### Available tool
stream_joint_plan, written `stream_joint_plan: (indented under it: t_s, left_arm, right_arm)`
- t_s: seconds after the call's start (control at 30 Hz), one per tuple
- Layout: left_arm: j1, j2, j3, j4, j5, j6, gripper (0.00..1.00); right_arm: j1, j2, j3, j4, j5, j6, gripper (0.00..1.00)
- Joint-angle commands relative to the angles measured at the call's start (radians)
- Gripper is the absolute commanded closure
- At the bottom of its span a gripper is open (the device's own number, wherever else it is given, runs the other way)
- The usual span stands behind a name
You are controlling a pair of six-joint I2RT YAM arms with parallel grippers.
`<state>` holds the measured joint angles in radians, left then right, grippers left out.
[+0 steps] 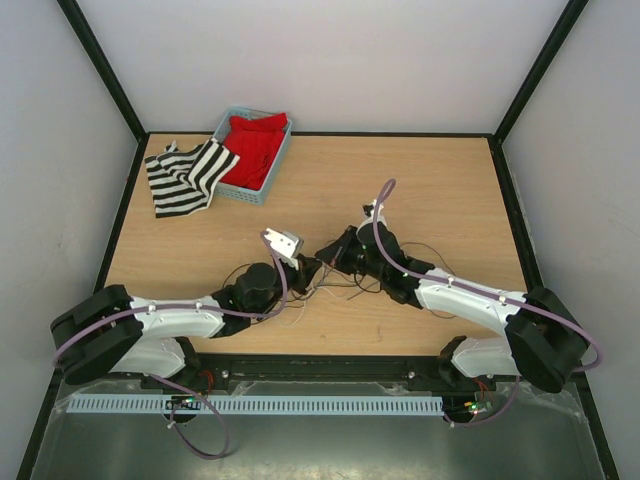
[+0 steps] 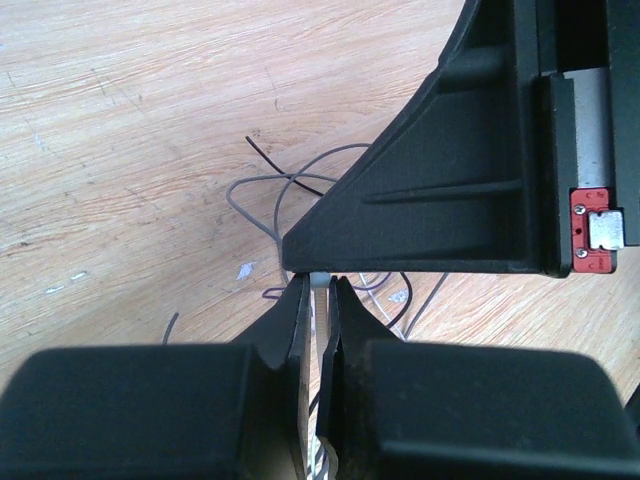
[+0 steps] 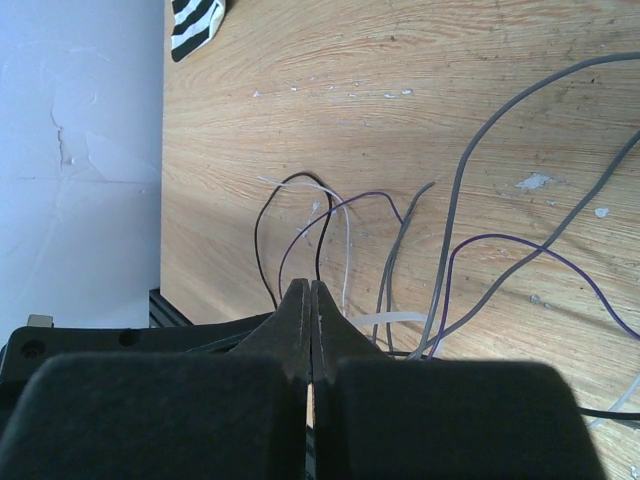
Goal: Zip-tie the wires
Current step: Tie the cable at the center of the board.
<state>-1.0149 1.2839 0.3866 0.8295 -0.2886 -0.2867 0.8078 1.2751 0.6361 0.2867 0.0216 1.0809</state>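
a light wooden table (image 1: pixel 450 190) filled the walled work cell. the left arm (image 1: pixel 180 318) and right arm (image 1: pixel 470 295) reached in from its near edge and met at the middle, their tips almost touching. that closeness looked like the first danger: a small sideways pull by either arm could knock one tip into the other. at the far left stood a blue basket (image 1: pixel 240 193) holding a crumpled red cloth (image 1: pixel 255 150). a black-and-white striped cloth (image 1: pixel 185 180) lay outside it against its left side. both were well apart from the work. the left gripper (image 2: pixel 320 290) had its fingers at a narrow slit on a thin pale strip (image 2: pixel 321 330), probably the zip tie, though too little showed to be sure. the right gripper (image 3: pixel 311 292) had its fingers pressed flat together with nothing visible between them. the wires (image 3: pixel 456 195) lay on the table at the centre, under and just beyond the two grippers, in black, grey, purple and whitish curls, drawn together into a bundle at the middle, with their ends fanning out on both sides. the likely failure was the slim strip slipping from so slight a pinch, or springy strands fanning out so that the tie would catch only some.
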Motion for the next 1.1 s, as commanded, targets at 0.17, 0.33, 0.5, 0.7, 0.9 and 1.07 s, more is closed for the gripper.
stream_joint_plan:
  t_s: [0.17, 0.33, 0.5, 0.7, 0.9, 1.07]
  left_arm:
    - [-0.027, -0.014, -0.059, 0.133, 0.013, -0.052, 1.0]
    - [-0.034, -0.02, -0.078, 0.141, 0.003, -0.056, 1.0]
    - [-0.04, -0.044, -0.1, 0.141, 0.005, -0.072, 1.0]
    - [-0.047, -0.064, -0.13, 0.139, 0.001, -0.083, 1.0]
    - [-0.067, -0.076, -0.162, 0.129, -0.025, -0.101, 1.0]
    - [-0.073, -0.101, -0.176, 0.075, -0.056, -0.093, 1.0]
  right_arm:
    - [-0.018, 0.011, 0.049, 0.015, 0.1, -0.037, 1.0]
    - [-0.038, 0.021, 0.076, -0.006, 0.123, -0.072, 1.0]
    - [-0.06, 0.032, 0.087, -0.013, 0.122, -0.112, 1.0]
    - [-0.09, 0.048, 0.121, -0.016, 0.12, -0.157, 1.0]
    - [-0.125, 0.06, 0.17, -0.024, 0.11, -0.201, 1.0]
    - [-0.144, 0.067, 0.203, -0.036, 0.101, -0.232, 1.0]
